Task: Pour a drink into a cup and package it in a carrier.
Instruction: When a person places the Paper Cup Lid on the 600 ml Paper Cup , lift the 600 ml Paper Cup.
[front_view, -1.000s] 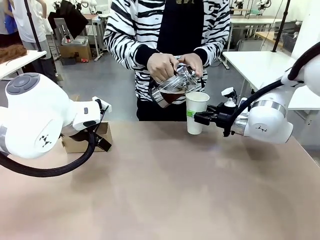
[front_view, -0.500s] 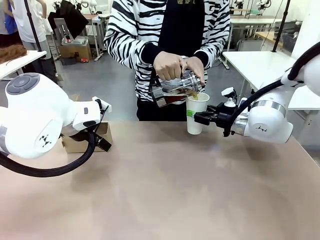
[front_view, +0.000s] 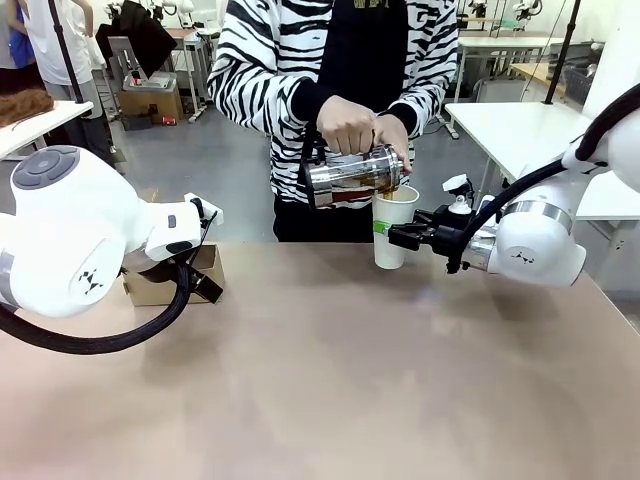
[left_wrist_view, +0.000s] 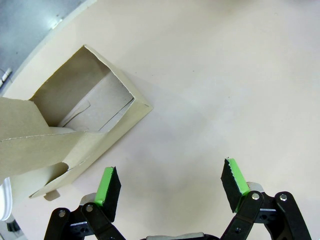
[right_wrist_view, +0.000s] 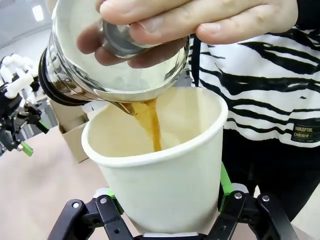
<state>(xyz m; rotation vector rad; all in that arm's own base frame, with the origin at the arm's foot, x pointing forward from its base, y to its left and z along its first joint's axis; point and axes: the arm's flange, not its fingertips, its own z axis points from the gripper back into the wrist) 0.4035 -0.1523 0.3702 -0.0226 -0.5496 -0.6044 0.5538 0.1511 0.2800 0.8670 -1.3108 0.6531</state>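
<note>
A person across the table tips a clear glass jar (front_view: 352, 176) almost flat with both hands. The dark brown drink (right_wrist_view: 150, 123) runs in a thin stream from the jar into the white cup (right_wrist_view: 160, 175). The cup (front_view: 392, 222) stands upright at the far side of the table, lidless. My right gripper (front_view: 386, 234) is shut on the cup's lower half, green pads on either side (right_wrist_view: 169, 201). My left gripper (left_wrist_view: 172, 172) hangs open over bare table, just right of the brown cardboard carrier (left_wrist_view: 85, 115). The carrier (front_view: 208, 264) sits at the table's far left.
The tan table (front_view: 330, 380) stretches wide between the arms. My bulky left arm (front_view: 80, 240) covers much of the carrier in the front view. The person's striped sleeves (front_view: 250, 90) hang above the far edge. Other tables stand behind.
The person has tilted the jar from a steep slant to nearly level over the cup, and the drink now flows in. Neither arm has moved.
</note>
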